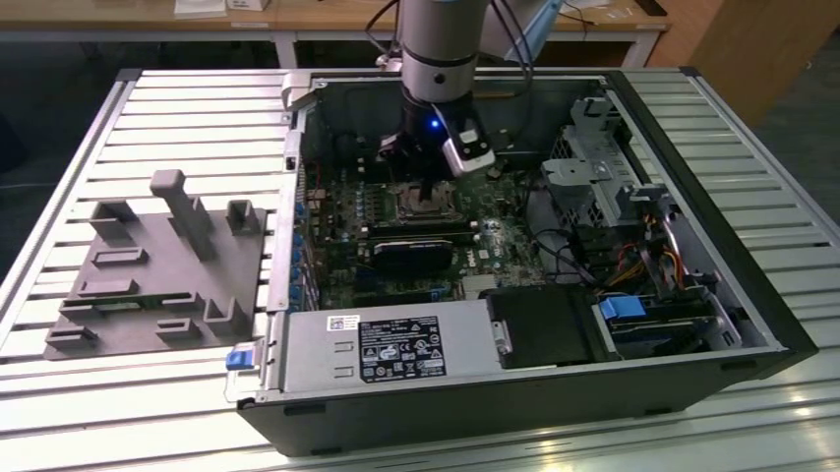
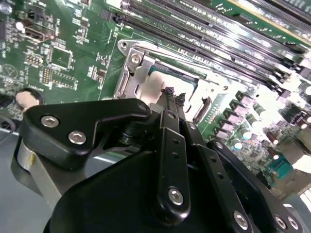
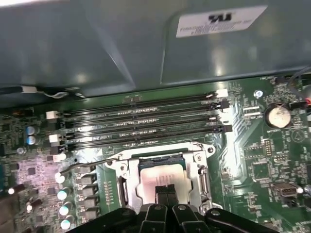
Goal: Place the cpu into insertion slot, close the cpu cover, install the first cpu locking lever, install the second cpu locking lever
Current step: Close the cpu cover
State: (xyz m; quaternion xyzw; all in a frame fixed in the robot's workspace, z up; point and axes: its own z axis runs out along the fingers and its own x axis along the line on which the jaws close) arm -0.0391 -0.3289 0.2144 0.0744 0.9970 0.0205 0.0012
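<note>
My gripper (image 1: 423, 185) hangs inside the open computer case, right above the insertion slot (image 1: 424, 205) on the green board. In both wrist views its black fingers are shut together, and the tips (image 3: 166, 190) (image 2: 173, 94) sit over the middle of the socket. The cpu (image 3: 150, 178) (image 2: 167, 80) lies in the slot with its dull silver top showing. The cpu cover (image 3: 127, 171) (image 2: 137, 65) lies flat around it as a silver frame. A thin wire locking lever (image 3: 90, 167) juts out sideways from a corner of the socket.
Long black memory slots (image 3: 141, 121) run beside the socket, towards the case wall. A black card (image 1: 413, 254), the power supply (image 1: 381, 344) and a drive cage (image 1: 604, 167) crowd the case. A grey fixture (image 1: 151, 265) lies on the slatted table on the exterior view's left.
</note>
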